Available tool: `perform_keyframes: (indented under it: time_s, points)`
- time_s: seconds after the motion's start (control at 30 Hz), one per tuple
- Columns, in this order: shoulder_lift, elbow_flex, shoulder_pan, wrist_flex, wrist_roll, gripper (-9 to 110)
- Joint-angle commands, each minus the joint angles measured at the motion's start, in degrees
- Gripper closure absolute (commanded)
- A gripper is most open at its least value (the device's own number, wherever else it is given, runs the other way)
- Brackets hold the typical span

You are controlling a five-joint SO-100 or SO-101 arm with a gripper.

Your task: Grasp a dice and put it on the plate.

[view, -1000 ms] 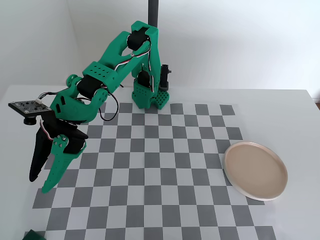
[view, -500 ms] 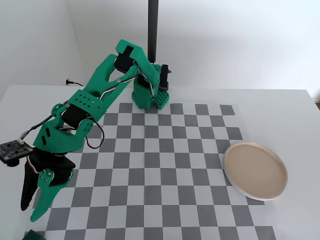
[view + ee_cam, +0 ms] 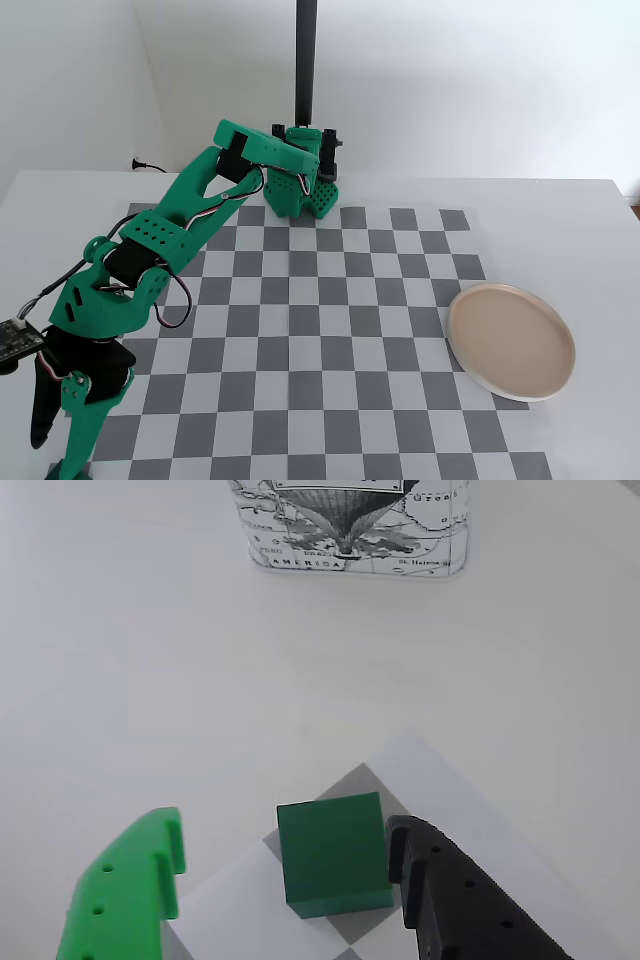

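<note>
Fingers part open, clamping nothing: green one at lower left of the wrist view, black one at lower right, its tip just beside the dice. Dice between them, flat on a grey checker square at a far corner of the checkered mat, nearer the black finger, well apart from the green. Beyond it, bare white surface, then a map-printed box at the top edge. In the fixed view, green arm stretched toward the surface's near left corner; plate near the right edge, well apart.
</note>
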Motion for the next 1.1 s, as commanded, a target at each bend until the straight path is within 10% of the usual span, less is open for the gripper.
perform_keyframes:
  time_s: [0.0,1.07]
  points:
    - [1.32,-9.23,-0.7,1.76,-0.26,80]
    - [-11.16,-25.93,2.29,8.09,-0.53,75]
